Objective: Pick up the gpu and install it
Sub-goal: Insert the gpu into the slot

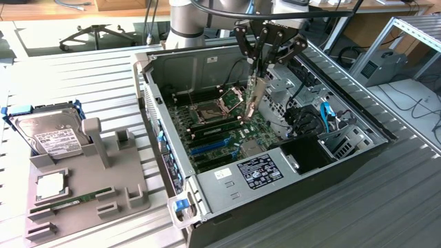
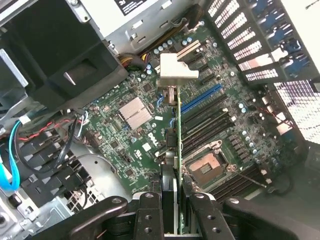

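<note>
Inside the open computer case [image 1: 200,67], over the middle of the green motherboard [image 1: 238,135] and near the square chip socket [image 1: 206,111], the gpu [image 1: 253,98] is held upright on its thin edge by the gripper [image 1: 261,70], whose fingers [image 2: 149,220] are clamped on the card's two flat sides.

gpu [image 2: 178,131]: green PCB, pale metal bracket [image 2: 176,72]

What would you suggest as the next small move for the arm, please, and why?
Probably shift the gpu across to line up over the blue slot: the claw holds it upright, clear above the motherboard, and it appears off that slot's line.
</note>
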Controlling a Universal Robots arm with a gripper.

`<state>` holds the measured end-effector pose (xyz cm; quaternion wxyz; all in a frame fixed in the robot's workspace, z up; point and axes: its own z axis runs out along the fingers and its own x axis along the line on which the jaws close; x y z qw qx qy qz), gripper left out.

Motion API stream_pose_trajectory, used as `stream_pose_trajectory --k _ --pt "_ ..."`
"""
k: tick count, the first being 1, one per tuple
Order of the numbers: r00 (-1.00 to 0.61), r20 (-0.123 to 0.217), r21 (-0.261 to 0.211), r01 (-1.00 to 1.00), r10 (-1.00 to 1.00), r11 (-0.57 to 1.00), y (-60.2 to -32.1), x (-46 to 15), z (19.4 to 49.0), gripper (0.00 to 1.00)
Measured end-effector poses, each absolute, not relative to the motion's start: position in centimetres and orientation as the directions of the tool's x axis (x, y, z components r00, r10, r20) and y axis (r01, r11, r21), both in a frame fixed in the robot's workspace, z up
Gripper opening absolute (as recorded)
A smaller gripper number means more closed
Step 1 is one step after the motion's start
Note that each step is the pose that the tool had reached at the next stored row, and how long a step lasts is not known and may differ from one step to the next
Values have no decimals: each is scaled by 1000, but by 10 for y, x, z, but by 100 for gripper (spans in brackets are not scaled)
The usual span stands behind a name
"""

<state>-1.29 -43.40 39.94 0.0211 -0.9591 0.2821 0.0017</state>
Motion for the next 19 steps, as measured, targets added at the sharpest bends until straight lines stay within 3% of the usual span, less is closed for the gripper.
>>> stream_pose_trajectory --k 19 --pt "932 -15 -40 -362 -362 -931 -434 -13 399 26"
